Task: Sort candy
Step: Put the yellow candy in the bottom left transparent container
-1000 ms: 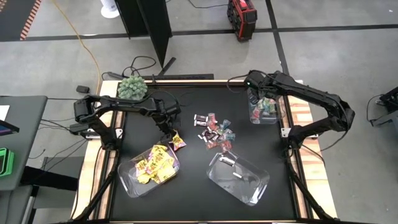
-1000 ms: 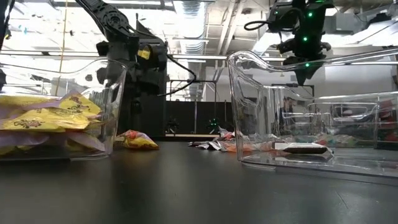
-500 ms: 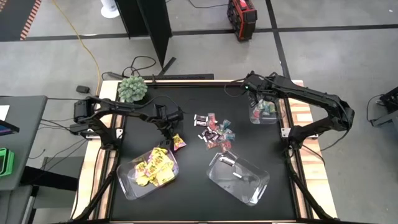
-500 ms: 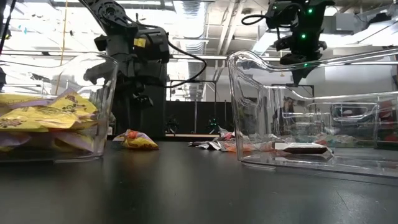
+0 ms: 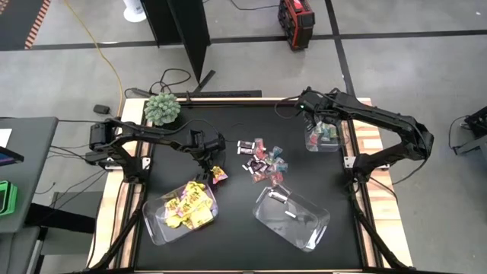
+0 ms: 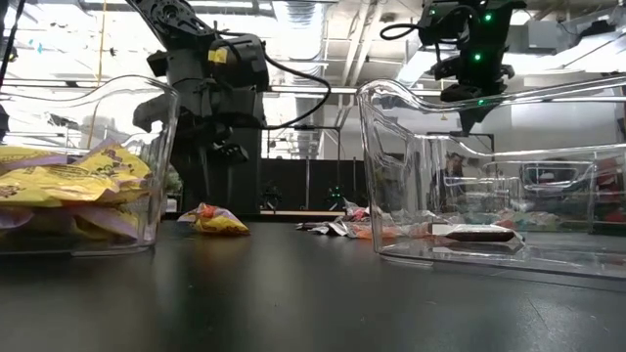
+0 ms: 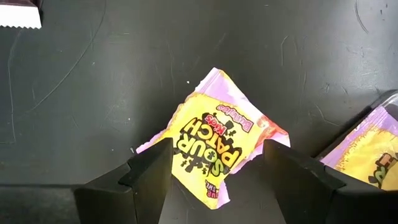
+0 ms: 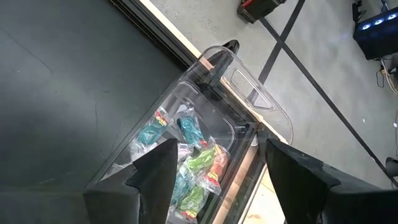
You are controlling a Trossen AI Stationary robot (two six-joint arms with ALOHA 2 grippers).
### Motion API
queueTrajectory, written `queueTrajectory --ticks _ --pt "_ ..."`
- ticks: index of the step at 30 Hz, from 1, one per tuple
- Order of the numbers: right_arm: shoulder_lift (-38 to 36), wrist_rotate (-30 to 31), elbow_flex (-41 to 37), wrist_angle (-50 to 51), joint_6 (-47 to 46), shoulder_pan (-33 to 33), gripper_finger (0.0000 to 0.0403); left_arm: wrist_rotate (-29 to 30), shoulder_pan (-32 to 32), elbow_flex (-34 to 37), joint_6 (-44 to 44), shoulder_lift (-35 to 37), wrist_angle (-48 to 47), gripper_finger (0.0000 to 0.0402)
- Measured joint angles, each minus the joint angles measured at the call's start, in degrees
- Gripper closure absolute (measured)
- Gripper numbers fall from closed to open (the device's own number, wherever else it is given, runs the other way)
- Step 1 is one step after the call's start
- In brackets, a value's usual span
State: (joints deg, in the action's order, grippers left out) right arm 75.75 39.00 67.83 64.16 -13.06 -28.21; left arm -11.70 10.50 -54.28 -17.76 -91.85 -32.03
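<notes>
The right claw (image 8: 214,171) hangs with its two dark fingers (image 8: 152,171) spread wide above a clear plastic bin (image 8: 249,102). Teal-and-pink wrapped candies (image 8: 186,155) lie heaped inside the bin, between the fingers, along with a few green and red wrappers. The bin sits at the edge of the black worktop (image 8: 68,99), partly over the worktop's pale wooden rim (image 8: 180,43). Beyond the bin lies grey concrete floor (image 8: 311,81) crossed by dark tape lines.
</notes>
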Motion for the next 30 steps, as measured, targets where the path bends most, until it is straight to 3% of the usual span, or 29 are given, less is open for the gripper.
queueTrajectory --ticks 13,30 --pt "-0.01 0.0 0.0 -0.09 -0.04 0.0 0.0145 4.32 -0.22 0.11 -2.11 -0.13 0.94 0.0146" --pt "-0.02 0.0 0.0 -0.35 -0.11 0.0 0.0145 4.94 -0.44 0.24 14.61 -0.22 4.85 0.0145"
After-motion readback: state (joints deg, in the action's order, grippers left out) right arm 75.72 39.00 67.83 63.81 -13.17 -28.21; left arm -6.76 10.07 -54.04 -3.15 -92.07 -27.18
